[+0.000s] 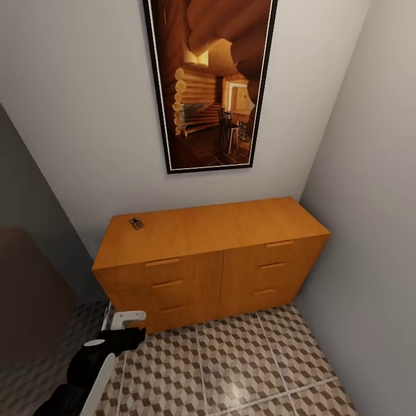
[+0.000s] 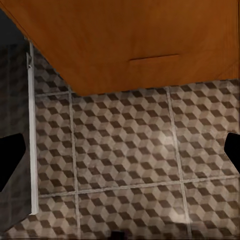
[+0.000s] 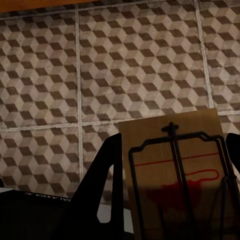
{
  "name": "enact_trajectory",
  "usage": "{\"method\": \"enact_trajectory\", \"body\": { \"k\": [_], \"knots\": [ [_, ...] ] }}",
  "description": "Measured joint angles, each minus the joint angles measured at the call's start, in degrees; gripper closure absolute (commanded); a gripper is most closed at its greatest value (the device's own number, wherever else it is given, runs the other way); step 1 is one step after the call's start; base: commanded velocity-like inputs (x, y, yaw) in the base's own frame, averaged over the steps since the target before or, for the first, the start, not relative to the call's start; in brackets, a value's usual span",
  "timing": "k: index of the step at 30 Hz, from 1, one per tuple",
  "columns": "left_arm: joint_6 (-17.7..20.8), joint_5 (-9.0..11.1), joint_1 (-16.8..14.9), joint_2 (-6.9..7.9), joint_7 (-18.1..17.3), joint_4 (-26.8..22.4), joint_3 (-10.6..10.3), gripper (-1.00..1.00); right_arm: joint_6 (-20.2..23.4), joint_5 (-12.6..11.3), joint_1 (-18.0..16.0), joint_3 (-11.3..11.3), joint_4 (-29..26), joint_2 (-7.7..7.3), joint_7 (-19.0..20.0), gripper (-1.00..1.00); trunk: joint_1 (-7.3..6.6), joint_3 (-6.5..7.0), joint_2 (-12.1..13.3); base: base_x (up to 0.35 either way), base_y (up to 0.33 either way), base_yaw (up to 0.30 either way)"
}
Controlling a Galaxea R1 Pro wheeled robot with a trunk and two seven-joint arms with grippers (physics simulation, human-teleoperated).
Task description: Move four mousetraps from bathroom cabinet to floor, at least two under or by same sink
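The orange-brown cabinet stands against the far wall with its drawers closed. One mousetrap lies on its top near the back left corner. In the right wrist view a second mousetrap, a tan board with a dark wire frame and red print, sits between the black fingers of my right gripper, held above the bathroom floor. My left gripper is open wide with nothing in it, low over the tiles before the cabinet's left end, and shows at the lower left.
A tall framed picture hangs above the cabinet. A grey wall closes the right side, and a dark panel stands at the left. A pale strip runs along the floor by the cabinet's left end.
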Motion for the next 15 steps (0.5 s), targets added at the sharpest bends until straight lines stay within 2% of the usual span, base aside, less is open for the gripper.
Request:
{"method": "enact_trajectory", "body": {
  "k": [6,7,9,11,15],
  "knots": [
    [6.19,-0.03,-6.89,-0.29,0.00,-0.03,0.03,-1.00,0.08,0.00,0.00,0.00,0.01,0.00,0.00,1.00,0.00,0.00,0.00,0.000,0.000,0.000],
    [7.27,-0.05,-8.87,-0.32,0.00,-0.03,0.04,-1.00,0.15,0.00,0.00,-0.01,0.02,0.00,0.00,1.00,0.00,0.01,0.00,0.000,0.000,0.000],
    [8.00,-0.02,-10.85,-0.34,0.00,-0.03,0.03,-1.00,0.19,0.00,0.00,0.00,0.02,0.00,0.00,1.00,0.00,0.00,0.00,0.000,0.000,0.000],
    [8.77,-0.04,-14.12,-0.36,0.00,-0.04,0.01,-1.00,0.23,0.00,0.00,0.00,0.02,0.00,0.00,1.00,0.00,0.00,0.00,0.000,0.000,0.000],
    [9.11,-0.10,-17.42,-0.37,0.02,-0.07,0.04,-1.00,0.25,0.00,0.00,0.00,0.02,0.00,0.00,1.00,0.00,0.00,0.00,0.000,0.000,0.000]
  ]
}}
